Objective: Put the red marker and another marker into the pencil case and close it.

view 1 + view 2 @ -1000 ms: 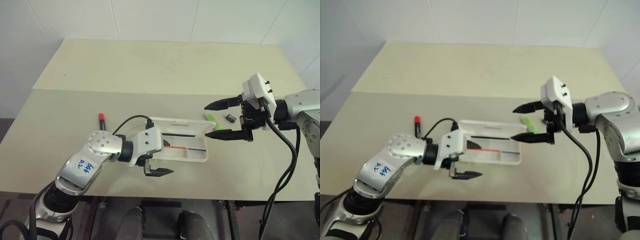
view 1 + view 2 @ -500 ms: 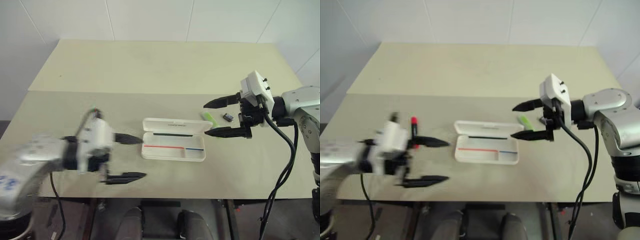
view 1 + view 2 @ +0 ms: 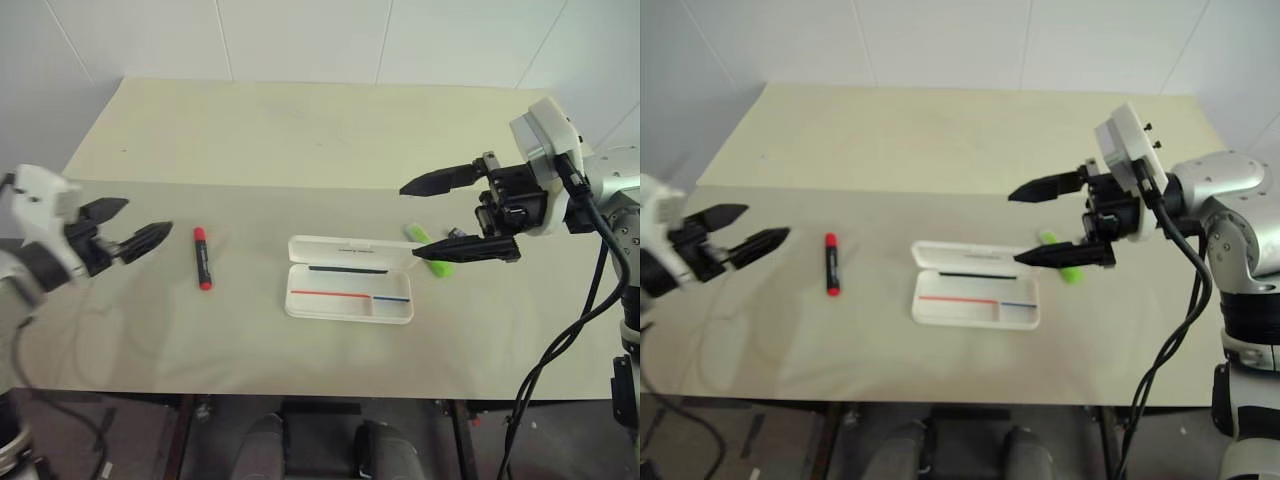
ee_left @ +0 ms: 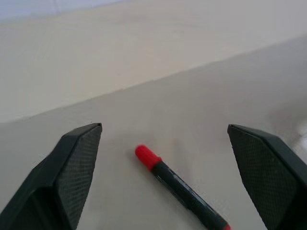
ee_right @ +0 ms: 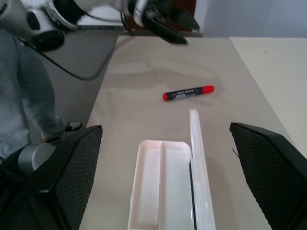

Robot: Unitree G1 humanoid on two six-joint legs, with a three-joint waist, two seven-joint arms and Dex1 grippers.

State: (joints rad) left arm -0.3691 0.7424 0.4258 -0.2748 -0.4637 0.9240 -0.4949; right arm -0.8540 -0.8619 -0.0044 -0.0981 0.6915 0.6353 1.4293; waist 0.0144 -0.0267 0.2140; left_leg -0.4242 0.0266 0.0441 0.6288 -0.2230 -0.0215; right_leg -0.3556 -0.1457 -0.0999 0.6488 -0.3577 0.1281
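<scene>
1. Left end effector [image 3: 125,226]: released, empty, held above the counter [image 3: 300,130] left of the marker [image 3: 202,257]. Risk: a crooked closing could roll the round body away.
2. Marker: lying loose, well left of the case [image 3: 349,292].
3. Case: lid open, nothing inside. Risk: a nudge could slide it or drop the lid.
4. Highlighter [image 3: 432,250]: just right of the case, under the right end effector [image 3: 460,213], which is released and empty. Risk: descending, it could clip the lid.

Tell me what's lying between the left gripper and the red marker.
Nothing: only bare table separates the open left gripper from the red marker, as the left eye view shows.
</scene>
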